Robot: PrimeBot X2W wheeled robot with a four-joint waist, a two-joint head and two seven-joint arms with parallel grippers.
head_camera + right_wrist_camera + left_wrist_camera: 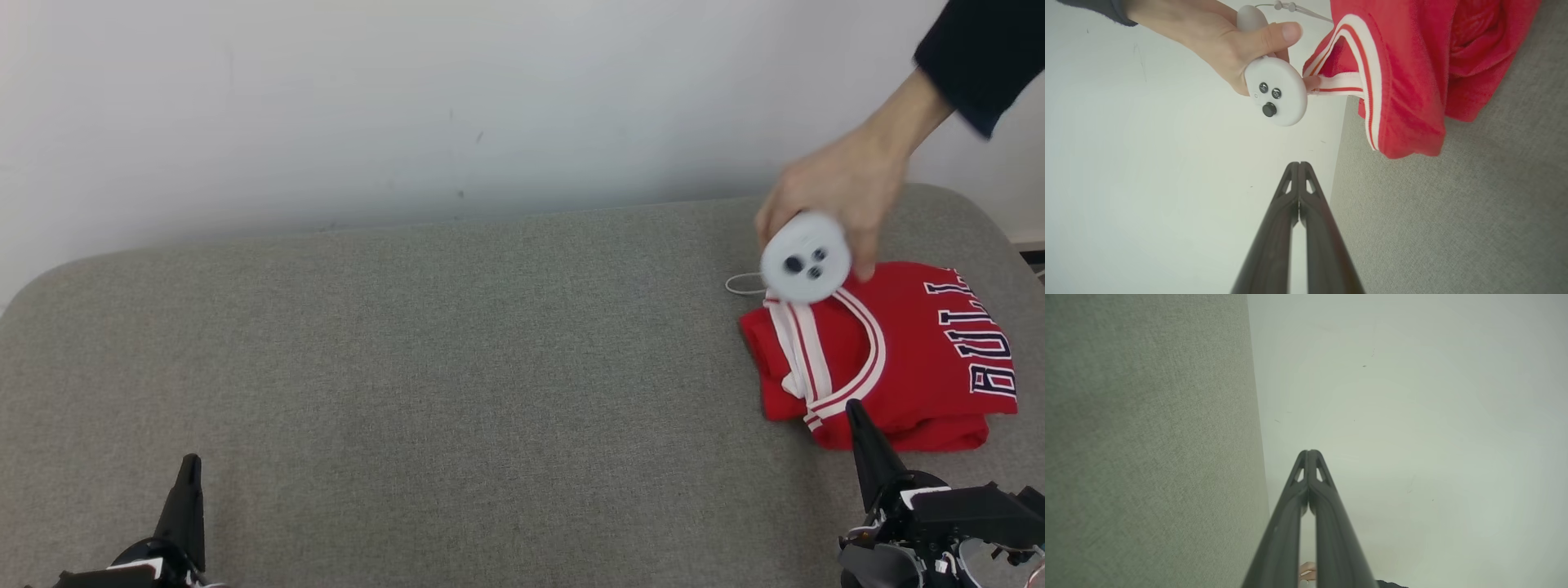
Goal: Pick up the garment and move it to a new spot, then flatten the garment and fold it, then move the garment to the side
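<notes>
Just beyond shut right gripper (854,408), folded red garment (914,359)

This is looking like a robotics test room rather than a home. A grey fabric-covered table (457,367) with rounded corners is serving as the work surface, and a bare white wall (408,106) is rising straight behind its far edge. Over the table's far right corner, a person's hand (845,184), reaching in from a dark sleeve (984,57), is holding a white handheld controller (805,260) with dark buttons and a thumbstick.
</notes>
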